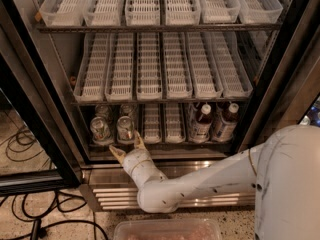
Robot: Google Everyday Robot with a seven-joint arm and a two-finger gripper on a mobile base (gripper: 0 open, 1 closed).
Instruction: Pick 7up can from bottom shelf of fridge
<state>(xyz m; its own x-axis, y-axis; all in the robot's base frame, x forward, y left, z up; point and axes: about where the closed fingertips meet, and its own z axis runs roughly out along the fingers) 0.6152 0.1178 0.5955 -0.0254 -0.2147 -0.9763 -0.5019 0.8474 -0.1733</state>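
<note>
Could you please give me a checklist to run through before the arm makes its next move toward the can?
1. Fridge open, bottom shelf exposed: ok.
2. Gripper at the shelf's front edge, fingers spread: ok.
3. Gripper lined up with a 7up can: ok, the can stands just behind the gap between the fingers.
4. Can between the fingers: not ok, they are short of it.
5. Room for a finger beside the neighbouring can: cannot tell, the two stand close together.
6. Brown bottles out of the way: ok, they are several lanes to the right.
</note>
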